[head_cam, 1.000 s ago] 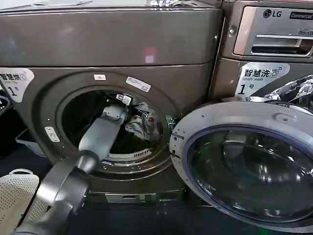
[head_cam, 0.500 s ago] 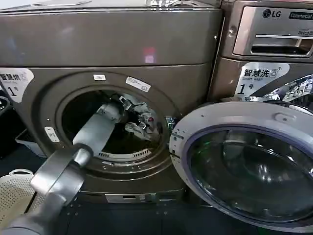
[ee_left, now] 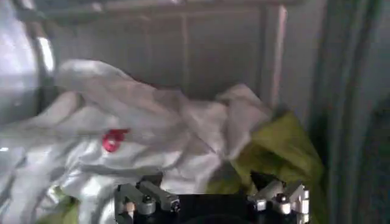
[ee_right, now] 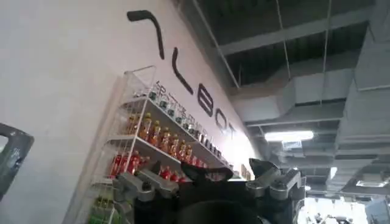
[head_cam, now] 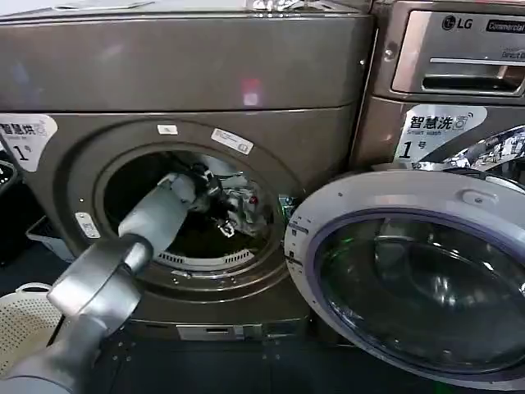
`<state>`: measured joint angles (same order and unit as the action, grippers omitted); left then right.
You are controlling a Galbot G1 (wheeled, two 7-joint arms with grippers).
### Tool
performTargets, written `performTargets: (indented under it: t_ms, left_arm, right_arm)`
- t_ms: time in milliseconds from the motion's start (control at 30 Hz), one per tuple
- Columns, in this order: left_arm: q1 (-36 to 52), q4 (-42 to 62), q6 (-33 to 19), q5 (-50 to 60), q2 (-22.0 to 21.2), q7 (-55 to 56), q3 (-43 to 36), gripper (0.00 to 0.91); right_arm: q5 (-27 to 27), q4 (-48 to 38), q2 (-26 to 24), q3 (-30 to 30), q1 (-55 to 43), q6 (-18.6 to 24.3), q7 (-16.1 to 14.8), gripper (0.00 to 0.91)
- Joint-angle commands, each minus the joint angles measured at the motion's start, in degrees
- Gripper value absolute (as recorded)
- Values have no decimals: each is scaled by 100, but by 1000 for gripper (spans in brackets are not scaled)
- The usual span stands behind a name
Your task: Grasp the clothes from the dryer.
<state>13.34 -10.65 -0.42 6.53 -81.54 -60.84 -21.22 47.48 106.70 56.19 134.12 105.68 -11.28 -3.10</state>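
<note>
Clothes (ee_left: 152, 128) heaped inside dryer (head_cam: 189, 74) drum, whitish-grey over yellow-green. Left gripper (ee_left: 210, 198) lowered toward the clothes since a second ago, fingers spread, nothing gripped; grasp not yet made. Right gripper (ee_right: 207, 182) parked, fingers apart, pointing at ceiling.

At my two o'clock stands a bronze-grey LG-branded machine (head_cam: 447, 74) with a drawer panel. At eight o'clock, low on the floor, sits a white perforated plastic basket (head_cam: 20, 324). My right wrist faces a white wire shelf of coloured bottles (ee_right: 152, 146) on a pale wall.
</note>
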Motion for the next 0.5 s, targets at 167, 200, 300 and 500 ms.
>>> performTargets:
  t_ms: [167, 200, 300, 500]
  left_arm:
    - [294, 429, -390, 909, -136, -759, -903, 907]
    - [308, 434, -392, 924, -147, -766, -915, 907]
    - [356, 529, -407, 1058, -229, -788, -989, 907]
    - [421, 624, -436, 1186, -330, -797, -1121, 907]
  right_arm:
    - [-5, 22, 27, -40, -46, -2, -8, 907]
    - [-7, 22, 31, -45, -50, -2, -8, 907]
    - [-9, 20, 36, -60, -67, -1, -15, 907]
    - [-10, 3, 25, -80, -91, 1, -19, 907]
